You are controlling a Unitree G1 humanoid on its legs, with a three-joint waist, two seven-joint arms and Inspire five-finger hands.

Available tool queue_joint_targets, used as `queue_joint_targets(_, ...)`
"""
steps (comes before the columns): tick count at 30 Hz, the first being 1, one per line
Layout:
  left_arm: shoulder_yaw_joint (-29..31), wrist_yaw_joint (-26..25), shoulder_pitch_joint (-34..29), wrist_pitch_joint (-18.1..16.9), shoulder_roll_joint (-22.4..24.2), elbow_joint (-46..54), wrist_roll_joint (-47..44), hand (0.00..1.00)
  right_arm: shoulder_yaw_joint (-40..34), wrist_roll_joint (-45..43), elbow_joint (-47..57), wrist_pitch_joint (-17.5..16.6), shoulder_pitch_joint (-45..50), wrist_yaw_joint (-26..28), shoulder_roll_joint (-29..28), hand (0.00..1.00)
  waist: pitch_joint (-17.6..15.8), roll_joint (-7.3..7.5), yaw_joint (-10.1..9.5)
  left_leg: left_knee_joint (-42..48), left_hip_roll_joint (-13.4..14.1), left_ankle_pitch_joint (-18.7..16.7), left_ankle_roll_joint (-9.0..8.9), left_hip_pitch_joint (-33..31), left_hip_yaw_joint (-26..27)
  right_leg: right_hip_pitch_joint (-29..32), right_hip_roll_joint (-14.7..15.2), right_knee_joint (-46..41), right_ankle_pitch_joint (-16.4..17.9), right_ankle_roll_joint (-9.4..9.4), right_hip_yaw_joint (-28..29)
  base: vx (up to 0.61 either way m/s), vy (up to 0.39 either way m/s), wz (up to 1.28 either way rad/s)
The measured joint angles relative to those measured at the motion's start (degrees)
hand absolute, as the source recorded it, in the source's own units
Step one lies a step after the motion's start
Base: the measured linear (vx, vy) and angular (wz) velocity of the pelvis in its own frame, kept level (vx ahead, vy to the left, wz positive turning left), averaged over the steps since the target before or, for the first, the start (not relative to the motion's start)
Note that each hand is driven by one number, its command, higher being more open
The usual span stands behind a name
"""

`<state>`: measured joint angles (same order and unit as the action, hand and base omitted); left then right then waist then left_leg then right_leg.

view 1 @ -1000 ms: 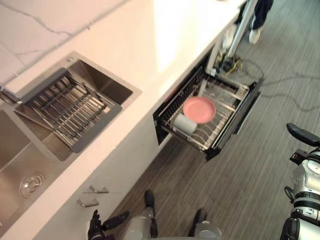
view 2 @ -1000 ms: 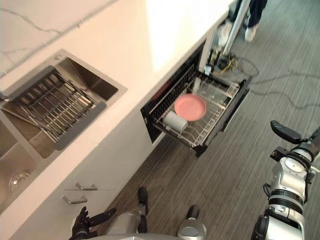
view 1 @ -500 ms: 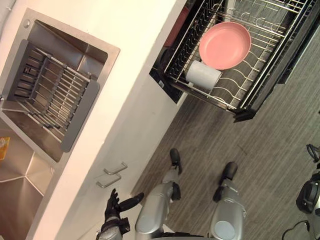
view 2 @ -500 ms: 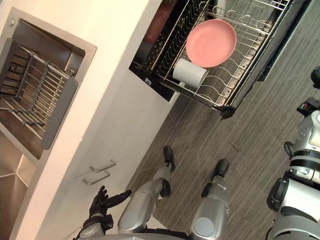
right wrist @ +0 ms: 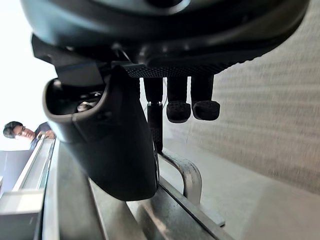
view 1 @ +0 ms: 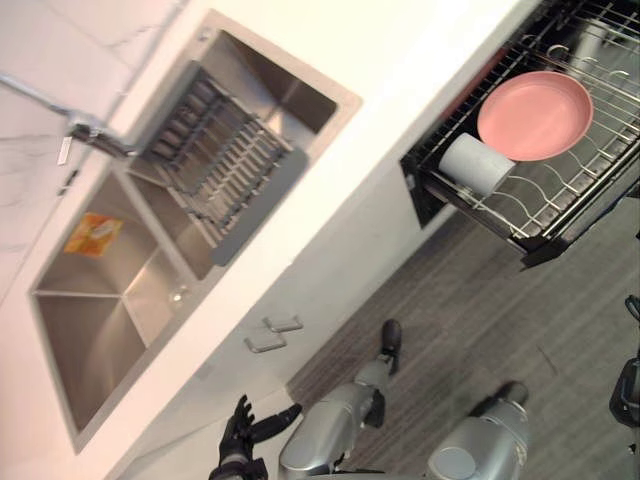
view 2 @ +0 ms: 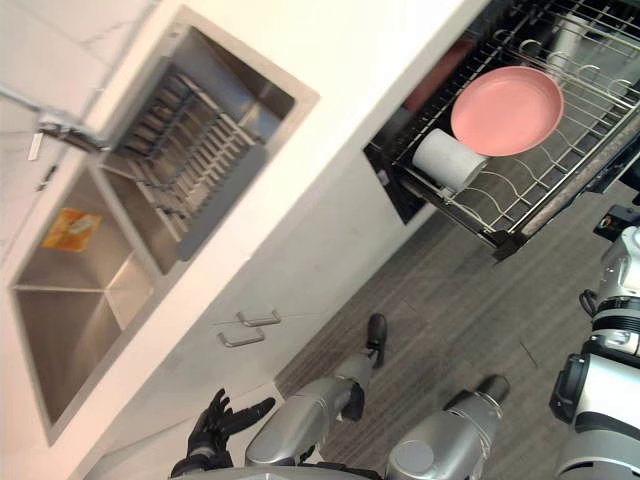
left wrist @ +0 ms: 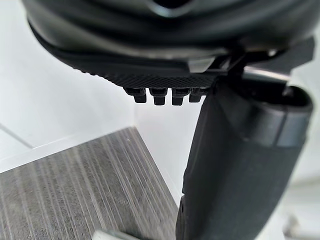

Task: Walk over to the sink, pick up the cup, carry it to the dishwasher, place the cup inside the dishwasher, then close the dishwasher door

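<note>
The cup (view 1: pixel 476 164) lies in the dishwasher rack (view 1: pixel 560 200), just beside the pink plate (view 1: pixel 534 115). Your left hand (view 1: pixel 240 445) and right hand (right wrist: pixel 112 142) are empty, the left fingers loose and apart, the right fingers closed. Face the rack squarely, then push the dishwasher door (view 1: pixel 545 248) evenly with straight fingers.

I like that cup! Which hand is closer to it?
Right. The right hand is beyond the rack holding the cup; the left hand hangs by the cabinet, farther off.
</note>
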<state>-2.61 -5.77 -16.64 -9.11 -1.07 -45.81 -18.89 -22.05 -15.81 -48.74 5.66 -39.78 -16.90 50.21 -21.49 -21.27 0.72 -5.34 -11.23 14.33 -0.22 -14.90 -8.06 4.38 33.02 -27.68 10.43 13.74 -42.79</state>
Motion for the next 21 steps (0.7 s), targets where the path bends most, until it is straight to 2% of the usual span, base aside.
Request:
queue_joint_targets(1,0.0,0.2,-0.4,0.0,0.1,-0.6,0.3,1.0,0.0,-0.1,-0.2,0.0,0.0,0.0,0.2,0.0,0.2,-0.2,0.02,0.0,-0.4,0.0,0.01,0.5,0.0,-1.1,0.6,-0.6,0.5,0.29,-1.1,0.01,-0.084,0.87)
queue_joint_targets(2,0.0,1.0,-1.6,-0.5,0.4,-2.4,1.1,1.0,0.3,-0.4,-0.3,0.0,-0.1,0.0,0.9,0.0,0.6,-0.74,-0.05,0.1,-1.8,0.8,-0.04,1.5,-1.3,-3.6,2.5,-2.4,1.7,0.9,-3.5,0.03,-0.106,0.75)
queue_joint_targets(4,0.0,1.3,-2.8,-1.4,0.8,-4.0,1.8,1.0,1.4,-0.4,-0.4,-0.4,-0.5,0.1,1.8,0.0,1.0,-1.28,-0.07,0.3,-3.2,1.5,0.75,1.9,-3.5,-5.5,4.0,-4.3,2.9,0.98,-6.4,0.04,-0.134,0.81)
queue_joint_targets(5,0.1,1.6,-3.6,-2.0,1.0,-4.8,2.1,1.0,2.8,-0.3,-1.2,-0.8,-1.9,1.0,2.1,0.0,1.2,-1.43,-0.1,0.3,-4.1,2.6,1.86,2.0,-5.2,-7.0,4.9,-5.5,3.7,1.0,-8.5,0.04,-0.16,0.84)
queue_joint_targets(8,1.3,2.9,-4.0,-2.7,1.8,-6.6,2.1,1.0,6.5,0.7,-8.1,-1.2,-7.9,1.5,3.2,0.0,1.3,-1.65,-2.18,0.3,-5.0,3.3,1.61,2.8,-8.7,-10.7,5.0,-6.2,4.5,0.71,-13.1,0.02,-0.146,0.68)
queue_joint_targets(9,1.5,3.4,-4.0,-3.0,2.1,-7.0,2.1,1.0,7.6,1.9,-10.1,-1.2,-9.8,1.5,3.7,1.0,1.6,-1.93,-3.26,0.3,-5.2,3.6,1.36,2.8,-10.0,-11.8,4.8,-6.2,4.9,0.62,-14.6,-0.01,-0.146,0.6)
queue_joint_targets(11,1.6,3.8,-4.0,-3.7,2.5,-7.5,2.1,1.0,8.1,2.8,-13.2,-1.4,-12.9,-0.2,3.8,1.0,1.9,-2.35,-4.6,0.3,-5.6,3.9,1.43,2.8,-11.8,-13.2,4.3,-6.2,5.4,0.6,-16.3,-0.01,-0.096,0.5)
queue_joint_targets(15,2.5,4.6,-4.2,-3.8,2.7,-9.6,3.2,1.0,9.5,4.8,-16.8,-1.5,-14.9,-0.5,5.2,1.0,2.0,-2.44,-4.72,0.3,-5.6,4.6,1.32,2.6,-13.4,-14.0,3.4,-6.0,6.0,0.56,-17.3,-0.03,-0.044,0.22)
queue_joint_targets(18,2.9,4.9,-4.2,-3.8,2.7,-10.9,4.7,1.0,10.1,4.8,-19.0,-1.5,-16.0,-0.8,4.4,1.0,2.0,-2.44,-5.28,0.3,-4.1,4.1,0.58,2.4,-13.5,-13.8,1.7,-5.3,6.1,0.31,-17.1,-0.07,-0.015,-0.05)
queue_joint_targets(21,3.3,5.1,-4.0,-3.8,2.7,-11.5,5.6,1.0,10.1,4.7,-19.2,-1.5,-16.0,-0.6,2.3,1.0,1.7,-2.08,-6.56,0.3,-1.4,3.9,0.15,2.1,-12.4,-12.4,-1.3,-3.4,5.8,-0.1,-15.3,-0.06,-0.027,-0.29)
